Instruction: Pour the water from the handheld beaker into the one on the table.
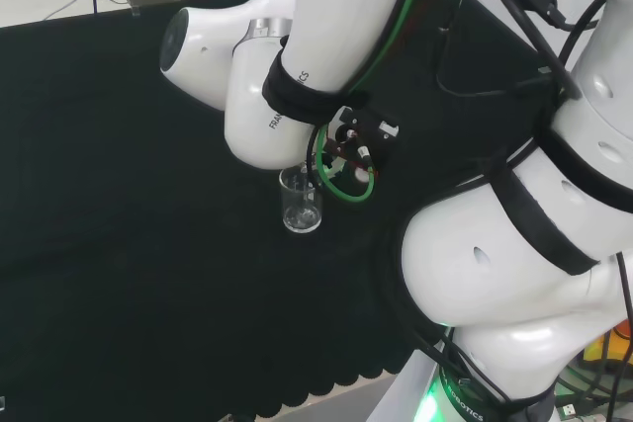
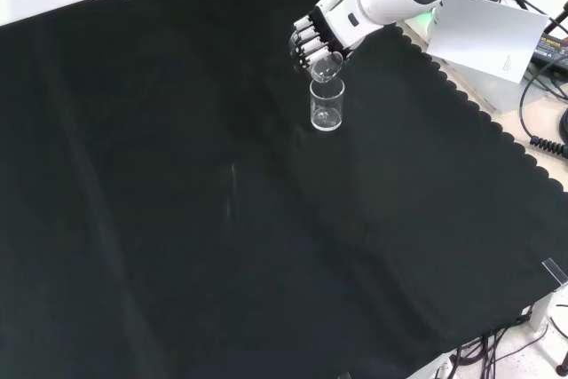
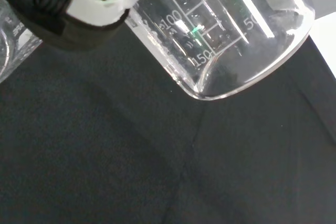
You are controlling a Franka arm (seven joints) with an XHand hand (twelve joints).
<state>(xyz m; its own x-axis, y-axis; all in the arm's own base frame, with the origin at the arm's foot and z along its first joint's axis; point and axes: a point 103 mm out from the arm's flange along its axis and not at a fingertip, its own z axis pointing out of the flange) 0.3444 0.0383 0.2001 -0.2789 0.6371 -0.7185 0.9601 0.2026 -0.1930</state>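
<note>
A black and white robot hand (image 2: 321,33) has its fingers curled around a clear glass beaker (image 2: 327,66), tipped steeply with its mouth down. Directly beneath it, a second clear beaker (image 2: 327,106) stands upright on the black cloth (image 2: 177,219). In the head view, the arm's white links (image 1: 262,96) hide the hand and the held beaker. A white sheet of paper (image 2: 484,33) lies beyond the cloth's scalloped edge.

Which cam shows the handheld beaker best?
Wrist view: the handheld beaker sits close and large, tilted, its printed scale and base plain. Front view shows it small, tipped over the table beaker, with the hand curled round it. In the head view the arm's links cover it.
</note>
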